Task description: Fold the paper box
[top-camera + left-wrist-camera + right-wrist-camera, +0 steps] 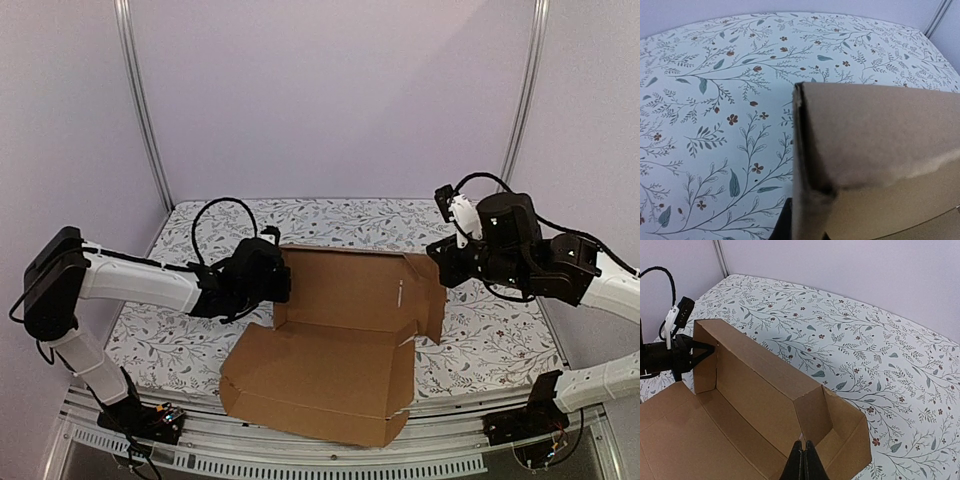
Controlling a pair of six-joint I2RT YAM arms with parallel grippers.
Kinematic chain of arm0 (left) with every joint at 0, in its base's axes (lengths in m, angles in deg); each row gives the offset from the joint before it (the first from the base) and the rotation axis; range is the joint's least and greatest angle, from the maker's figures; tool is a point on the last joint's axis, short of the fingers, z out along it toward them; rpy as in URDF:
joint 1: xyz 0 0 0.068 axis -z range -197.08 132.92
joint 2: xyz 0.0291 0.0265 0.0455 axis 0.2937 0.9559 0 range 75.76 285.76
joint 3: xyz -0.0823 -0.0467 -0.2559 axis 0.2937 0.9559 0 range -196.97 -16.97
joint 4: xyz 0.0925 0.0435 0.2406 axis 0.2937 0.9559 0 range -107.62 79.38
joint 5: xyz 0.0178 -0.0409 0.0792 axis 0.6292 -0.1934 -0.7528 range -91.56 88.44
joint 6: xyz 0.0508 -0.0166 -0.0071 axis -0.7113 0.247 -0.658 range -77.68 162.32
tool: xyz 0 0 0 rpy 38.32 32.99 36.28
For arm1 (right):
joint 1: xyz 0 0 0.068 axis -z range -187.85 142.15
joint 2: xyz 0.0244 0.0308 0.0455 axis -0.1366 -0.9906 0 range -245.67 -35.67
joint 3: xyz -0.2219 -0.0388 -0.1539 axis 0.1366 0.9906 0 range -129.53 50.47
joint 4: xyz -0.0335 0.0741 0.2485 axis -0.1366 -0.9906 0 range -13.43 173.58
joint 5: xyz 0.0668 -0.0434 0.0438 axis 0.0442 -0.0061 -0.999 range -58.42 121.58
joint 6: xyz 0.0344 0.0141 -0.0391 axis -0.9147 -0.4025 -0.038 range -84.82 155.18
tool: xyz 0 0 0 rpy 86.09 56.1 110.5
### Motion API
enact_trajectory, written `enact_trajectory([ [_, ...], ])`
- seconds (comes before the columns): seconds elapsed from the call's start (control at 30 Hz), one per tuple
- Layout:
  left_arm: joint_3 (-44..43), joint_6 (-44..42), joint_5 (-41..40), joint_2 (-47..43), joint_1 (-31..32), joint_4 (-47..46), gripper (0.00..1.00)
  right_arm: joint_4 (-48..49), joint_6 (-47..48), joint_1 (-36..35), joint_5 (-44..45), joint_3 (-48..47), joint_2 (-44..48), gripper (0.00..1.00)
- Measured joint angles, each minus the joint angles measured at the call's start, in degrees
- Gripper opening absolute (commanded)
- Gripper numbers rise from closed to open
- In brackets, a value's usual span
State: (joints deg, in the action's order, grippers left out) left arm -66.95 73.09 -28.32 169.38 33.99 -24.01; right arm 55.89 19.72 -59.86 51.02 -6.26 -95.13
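Note:
The paper box (340,340) is a brown cardboard sheet lying partly folded mid-table, with its back wall and side flaps raised. The wide lid panel lies flat toward me. My left gripper (281,288) grips the raised left side flap. In the left wrist view one dark finger (782,222) lies against the outside of the cardboard (880,150). It also shows in the right wrist view (706,347), pinching that flap's top corner. My right gripper (436,256) is shut and empty. Its fingertips (804,446) hover just above the box (755,385), by the raised right side flap.
A floral cloth (480,350) covers the table. The box's lid panel (330,400) reaches out over the near table edge. Metal frame posts (145,110) stand at the back corners against plain walls.

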Motion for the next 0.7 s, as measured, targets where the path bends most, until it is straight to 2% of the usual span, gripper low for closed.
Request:
enact_trajectory([
  [0.43, 4.37, 9.73, -8.66, -2.25, 3.52, 1.70, 0.00, 2.75, -0.90, 4.31, -3.52, 1.40, -7.82, 0.00],
  [0.7, 5.90, 12.24, -11.39, -3.50, 6.27, 1.75, 0.00, 5.07, -1.05, 6.71, -5.51, 2.05, -10.34, 0.00],
])
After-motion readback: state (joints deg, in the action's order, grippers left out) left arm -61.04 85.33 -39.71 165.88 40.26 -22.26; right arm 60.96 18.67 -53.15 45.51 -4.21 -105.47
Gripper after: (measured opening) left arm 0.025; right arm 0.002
